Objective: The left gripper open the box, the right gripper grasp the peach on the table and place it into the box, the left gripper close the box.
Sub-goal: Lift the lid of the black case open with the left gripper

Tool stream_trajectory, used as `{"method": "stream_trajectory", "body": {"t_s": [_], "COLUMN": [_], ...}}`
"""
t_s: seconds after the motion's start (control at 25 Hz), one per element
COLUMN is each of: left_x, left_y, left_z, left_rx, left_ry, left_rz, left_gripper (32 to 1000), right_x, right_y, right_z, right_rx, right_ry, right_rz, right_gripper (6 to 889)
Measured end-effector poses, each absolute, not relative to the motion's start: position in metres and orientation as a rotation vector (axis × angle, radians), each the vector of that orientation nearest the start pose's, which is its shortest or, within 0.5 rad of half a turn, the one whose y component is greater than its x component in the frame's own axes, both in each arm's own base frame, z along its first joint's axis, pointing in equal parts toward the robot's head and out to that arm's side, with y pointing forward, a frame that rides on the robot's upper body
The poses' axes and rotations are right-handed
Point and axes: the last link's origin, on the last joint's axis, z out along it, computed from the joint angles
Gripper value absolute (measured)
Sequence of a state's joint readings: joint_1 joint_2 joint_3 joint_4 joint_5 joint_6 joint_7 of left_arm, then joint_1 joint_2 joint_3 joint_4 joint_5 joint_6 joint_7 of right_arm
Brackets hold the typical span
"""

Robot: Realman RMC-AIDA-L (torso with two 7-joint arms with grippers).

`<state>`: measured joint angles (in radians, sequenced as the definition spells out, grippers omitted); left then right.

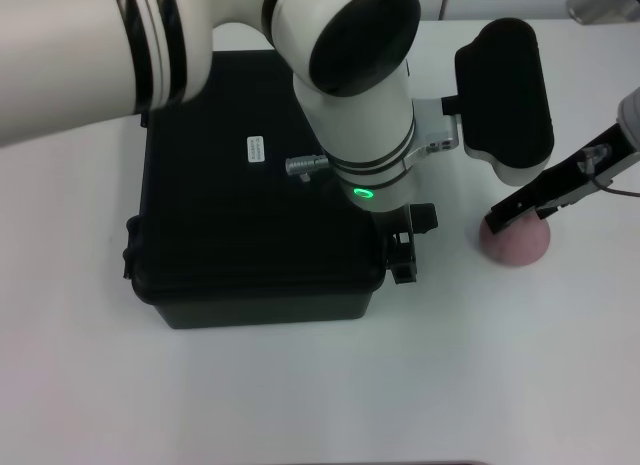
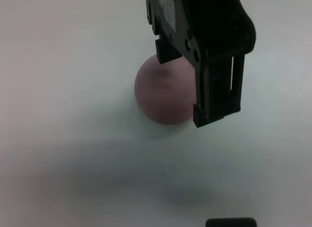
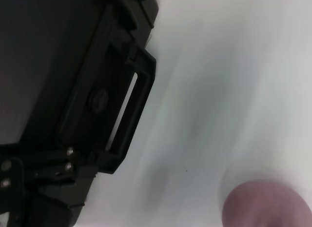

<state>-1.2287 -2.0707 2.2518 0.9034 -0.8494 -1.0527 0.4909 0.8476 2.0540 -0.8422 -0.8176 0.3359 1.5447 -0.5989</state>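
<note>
Left claw (image 1: 520, 213) open astride peach (image 1: 518, 243); right claw (image 1: 408, 247) (grip unclear) beside box (image 1: 240, 205).

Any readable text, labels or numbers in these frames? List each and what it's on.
None can be read.
White label on the lid of the box: it carries print, but too small and blurred to read.
Nothing printed shows on the peach, the table or either arm.

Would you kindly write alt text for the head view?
A closed black box sits on a white table, with the right gripper at its right edge. Further right, the left gripper reaches onto a pink peach.
</note>
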Motion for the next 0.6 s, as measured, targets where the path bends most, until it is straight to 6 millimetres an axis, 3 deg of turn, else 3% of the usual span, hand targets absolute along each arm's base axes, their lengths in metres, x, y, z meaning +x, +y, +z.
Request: {"method": "stream_trajectory", "body": {"t_s": [0.28, 0.6], "left_x": [-0.045, -0.036], "left_y": [0.351, 0.351], "left_z": [-0.156, -0.157], "left_rx": [-2.8, -2.804], "left_ry": [0.143, 0.136], "left_rz": [0.773, 0.739], "left_gripper": [738, 655], "right_x": [0.237, 0.237], "right_y": [0.387, 0.387], "right_z": [0.014, 0.013], "right_rx": [-2.385, -2.386], "right_ry": [1.518, 1.519], "right_rz": [-0.432, -0.431], "right_gripper": [791, 791]}}
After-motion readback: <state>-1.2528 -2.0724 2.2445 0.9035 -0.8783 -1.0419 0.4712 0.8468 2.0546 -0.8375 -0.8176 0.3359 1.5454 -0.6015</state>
